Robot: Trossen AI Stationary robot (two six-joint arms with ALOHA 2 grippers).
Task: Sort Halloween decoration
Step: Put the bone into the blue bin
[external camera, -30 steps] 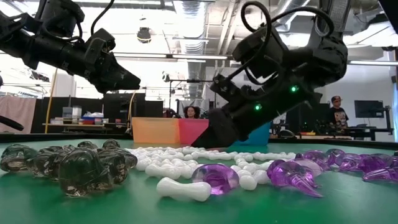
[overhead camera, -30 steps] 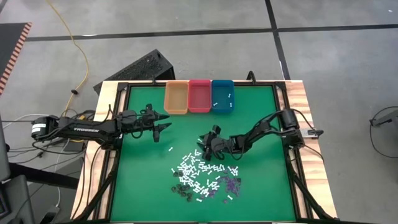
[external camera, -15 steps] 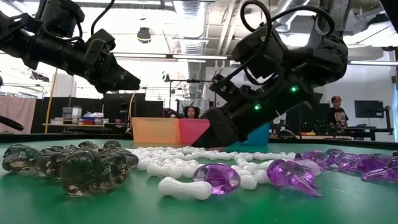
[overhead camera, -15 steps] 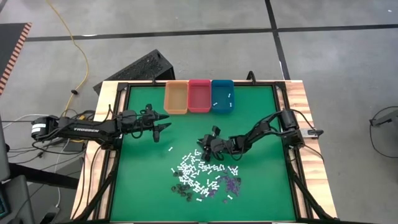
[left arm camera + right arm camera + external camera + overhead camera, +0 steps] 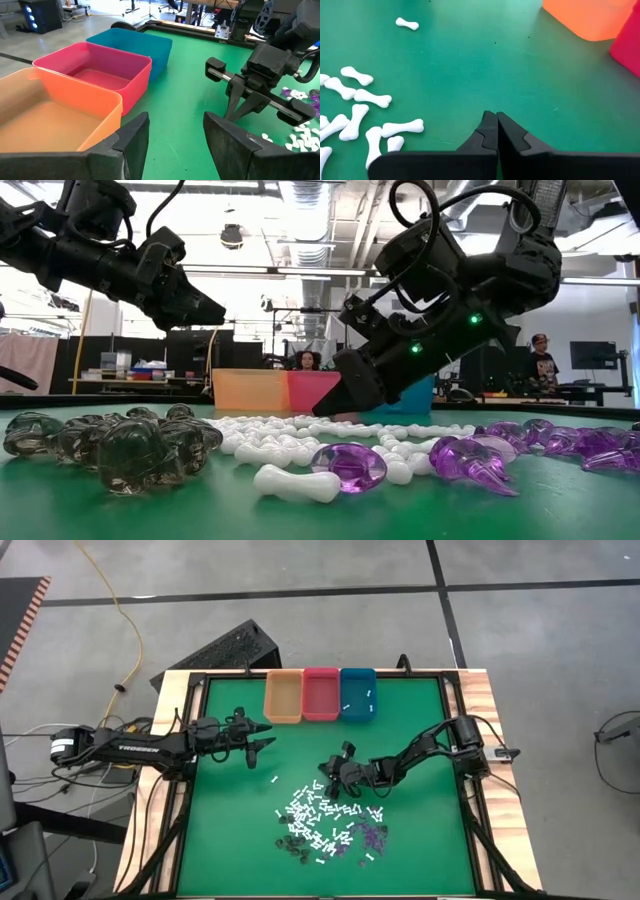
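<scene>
The right gripper (image 5: pixel 325 767) hangs low over the green mat (image 5: pixel 420 830) at the edge of the decoration pile (image 5: pixel 325 822) that faces the bins, its two dark fingers (image 5: pixel 490 131) pressed flat together with nothing visible between them. In the right wrist view the closed tips point at bare mat, with white bone-shaped pieces (image 5: pixel 362 112) lying just beside them and one stray bone (image 5: pixel 407 23) farther off toward the orange bin (image 5: pixel 592 17). The pile itself spreads across the middle of the mat, well apart from the bins: white bones (image 5: pixel 295 482) make up most of it, purple bits (image 5: pixel 350 465) gather on the side away from the left arm, and dark, smoky translucent bits (image 5: pixel 130 450) sit on the side nearer the left arm. Three bins stand in a row touching one another at the mat's far edge: orange bin (image 5: pixel 283 695), pink bin (image 5: pixel 321 693) and teal bin (image 5: pixel 358 693), the teal one holding a few white pieces (image 5: pixel 369 700). The left gripper (image 5: pixel 266 735) hovers above bare mat near the orange bin, well clear of the pile, its fingers (image 5: pixel 132 137) partly open and empty. A single white bone (image 5: pixel 274 780) lies alone between the left gripper and the pile.
</scene>
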